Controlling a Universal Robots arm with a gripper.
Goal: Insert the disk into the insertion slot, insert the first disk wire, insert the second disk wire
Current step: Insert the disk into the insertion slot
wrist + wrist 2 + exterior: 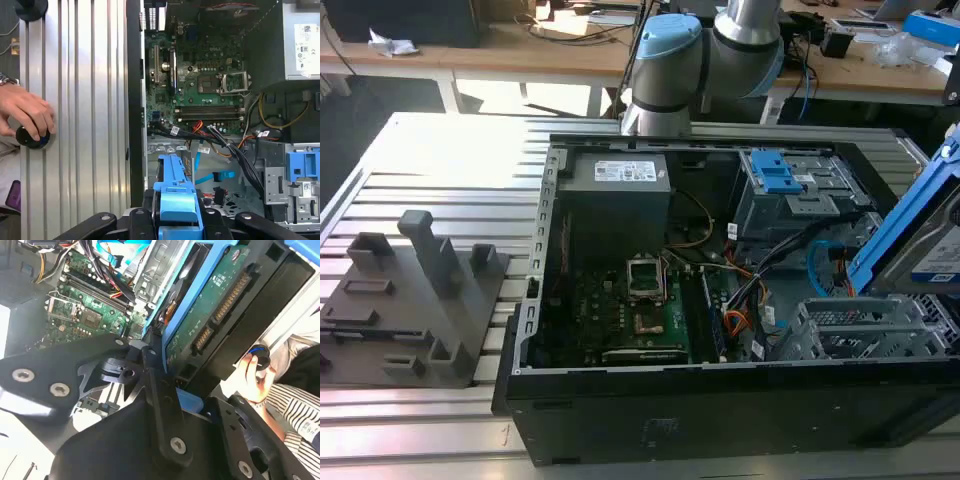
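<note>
Grey moulded fixture (420,290) lies at the exterior view's left on the slatted aluminium worktop (450,150). At centre, the open computer case (620,420) exposes its motherboard (640,305). Toward the exterior view's right, the second disk wire (809,270) arcs beside the insertion slot (865,330). Farthest right, the disk (920,240) hangs tilted above the slot, not yet in it. In the first wrist view, the pincer (176,220) pinches the disk by its blue caddy, and a person's hand (27,117) rests on a black knob (32,137).
</note>
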